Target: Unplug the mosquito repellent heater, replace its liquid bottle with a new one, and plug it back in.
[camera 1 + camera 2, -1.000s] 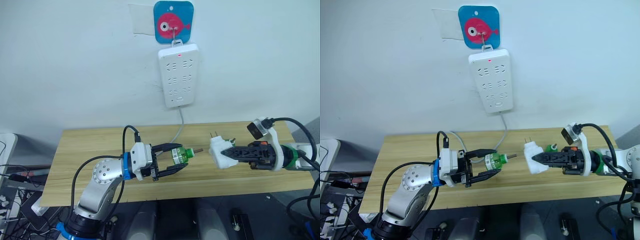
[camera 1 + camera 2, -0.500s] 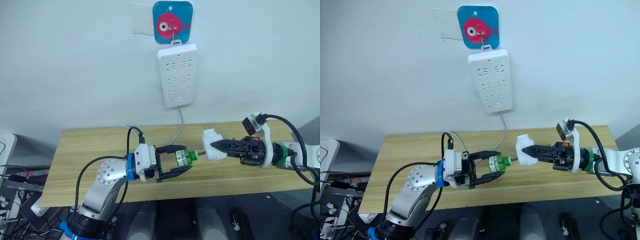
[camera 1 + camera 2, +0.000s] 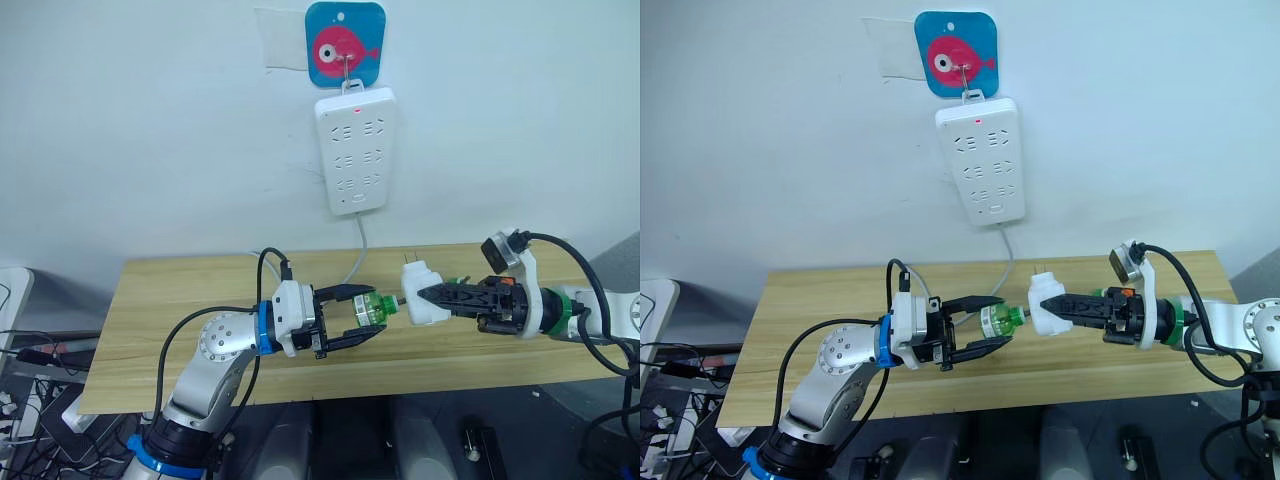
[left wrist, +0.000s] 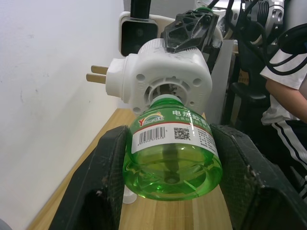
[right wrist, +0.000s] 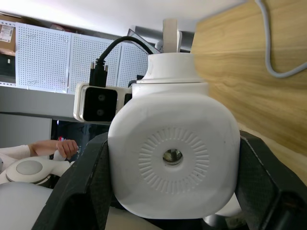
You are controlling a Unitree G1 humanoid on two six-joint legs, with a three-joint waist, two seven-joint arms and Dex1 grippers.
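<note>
My left gripper [image 3: 372, 312] is shut on a small bottle of green liquid [image 3: 366, 309], held on its side above the wooden table [image 3: 180, 300] with its neck toward the right. My right gripper [image 3: 428, 296] is shut on the white mosquito repellent heater [image 3: 420, 312], whose plug prongs point up and back. The heater's underside is just short of the bottle's neck. In the left wrist view the bottle [image 4: 172, 153] sits between my two black fingers [image 4: 103, 191], its mouth at the heater's round socket [image 4: 165, 79]. The right wrist view looks at the heater's top face [image 5: 172, 158].
A long white power strip [image 3: 357, 152] hangs on the wall from a hook with a fish picture [image 3: 345, 45]; its cable [image 3: 355, 262] drops to the table's back edge. A small green-topped object [image 3: 460, 282] stands behind my right gripper. A person [image 4: 288, 96] sits off to the side.
My right gripper carried the heater left and my left gripper brought the bottle right. The gap between them has narrowed and the bottle's wick now reaches the heater.
</note>
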